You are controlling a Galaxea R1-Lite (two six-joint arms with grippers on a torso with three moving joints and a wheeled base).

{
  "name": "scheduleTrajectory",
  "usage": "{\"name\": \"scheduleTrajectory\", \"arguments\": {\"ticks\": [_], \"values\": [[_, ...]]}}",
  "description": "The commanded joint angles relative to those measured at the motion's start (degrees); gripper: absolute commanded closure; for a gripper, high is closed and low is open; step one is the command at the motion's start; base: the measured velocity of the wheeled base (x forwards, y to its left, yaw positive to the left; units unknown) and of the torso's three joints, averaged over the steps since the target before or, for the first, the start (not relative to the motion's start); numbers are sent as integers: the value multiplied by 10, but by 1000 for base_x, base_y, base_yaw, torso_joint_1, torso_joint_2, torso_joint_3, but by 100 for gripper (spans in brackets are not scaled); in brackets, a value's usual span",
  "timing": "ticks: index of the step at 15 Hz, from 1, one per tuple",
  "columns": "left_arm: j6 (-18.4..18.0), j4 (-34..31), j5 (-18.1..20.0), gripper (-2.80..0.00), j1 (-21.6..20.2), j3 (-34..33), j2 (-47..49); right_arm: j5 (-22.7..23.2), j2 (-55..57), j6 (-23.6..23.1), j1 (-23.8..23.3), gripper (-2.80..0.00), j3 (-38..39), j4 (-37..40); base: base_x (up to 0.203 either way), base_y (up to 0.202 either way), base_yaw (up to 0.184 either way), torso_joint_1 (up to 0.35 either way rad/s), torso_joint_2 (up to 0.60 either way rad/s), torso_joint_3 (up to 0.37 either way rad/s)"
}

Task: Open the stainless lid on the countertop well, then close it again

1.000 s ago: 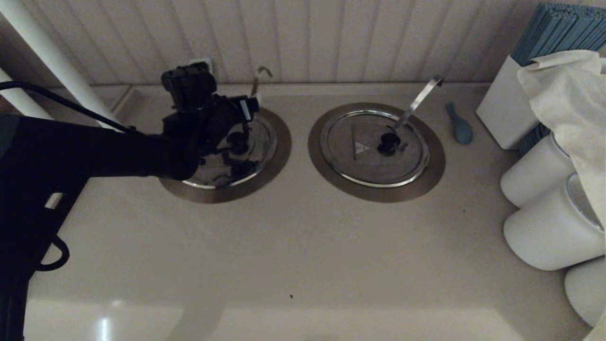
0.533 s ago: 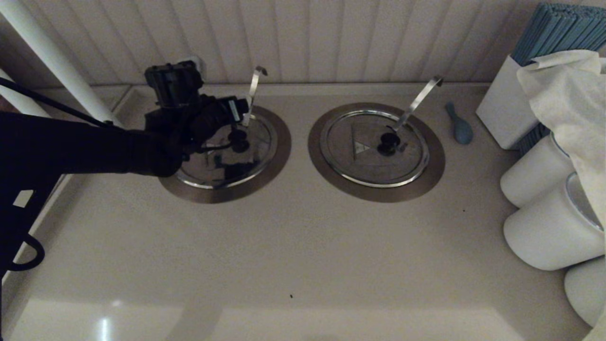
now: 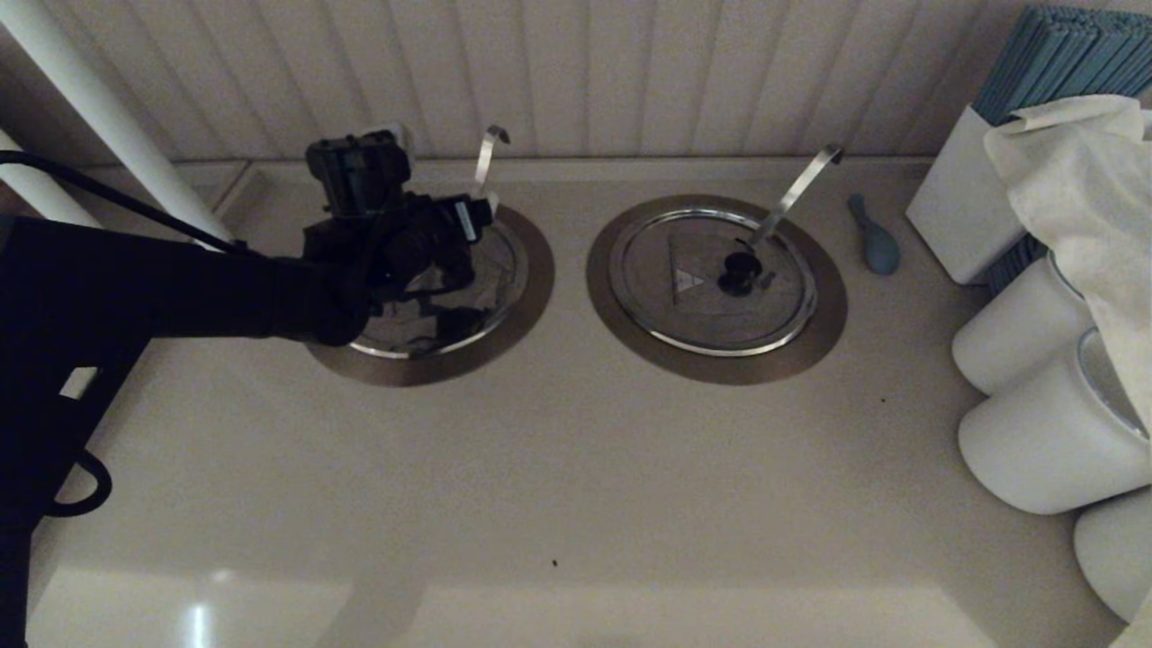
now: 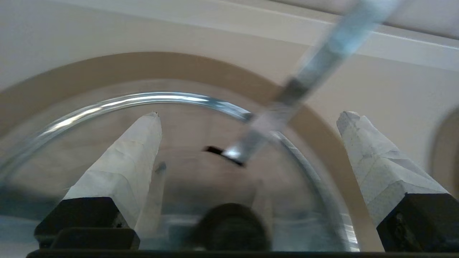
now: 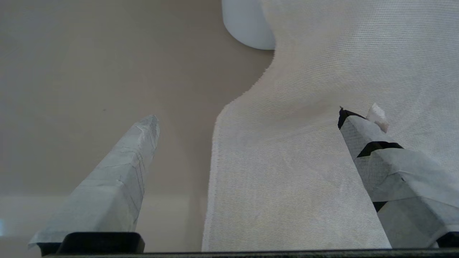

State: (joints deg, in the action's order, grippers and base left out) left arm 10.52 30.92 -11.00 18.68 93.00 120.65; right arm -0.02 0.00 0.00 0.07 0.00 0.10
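We find the stainless lid (image 3: 468, 288) seated flat on the countertop well (image 3: 526, 297), rear-left on the worktop (image 3: 576, 468). The left gripper (image 4: 247, 118) hangs over its knob (image 4: 229, 229), fingers spread, grasping nothing. The right gripper (image 5: 247, 118) idles, released, above a white cloth (image 5: 322, 107).

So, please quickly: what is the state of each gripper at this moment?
Left gripper: open, empty, over the stainless lid, its fingers either side of the black knob.
Right gripper: open, empty, parked above a white cloth.

No readable text; a triangle mark on the twin lid (image 3: 711, 279)
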Motion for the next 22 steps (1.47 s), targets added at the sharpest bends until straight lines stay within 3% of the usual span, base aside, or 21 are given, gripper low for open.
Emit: {"name": "scheduleTrajectory", "arguments": {"ticks": [1,3,6,7,12,15,18,21,22], "values": [[1,2,-1,-280,0,-4,-14,0,0,0,0,-280,0,0,0,0,0,0,0,0],[5,-9,5,-280,0,-28,-73,0,0,0,0,-280,0,0,0,0,0,0,0,0],[7,-79,28,-280,0,-87,-201,-1,0,0,0,-280,0,0,0,0,0,0,0,0],[5,-108,32,0,0,-115,-248,-1,0,0,0,-280,0,0,0,0,0,0,0,0],[-23,-287,42,0,-42,-244,-519,-1,0,0,0,-280,0,0,0,0,0,0,0,0],[-31,-388,39,0,-75,-381,-705,-1,0,0,0,-280,0,0,0,0,0,0,0,0],[-38,-463,-10,0,-89,-503,-872,-1,0,1,0,-280,0,0,0,0,0,0,0,0],[-52,-533,-57,0,-101,-544,-988,-1,0,1,0,-280,0,0,0,0,0,0,0,0],[-62,-550,-68,0,-127,-555,-1011,-1,0,1,0,-280,0,0,0,0,0,0,0,0]]}}
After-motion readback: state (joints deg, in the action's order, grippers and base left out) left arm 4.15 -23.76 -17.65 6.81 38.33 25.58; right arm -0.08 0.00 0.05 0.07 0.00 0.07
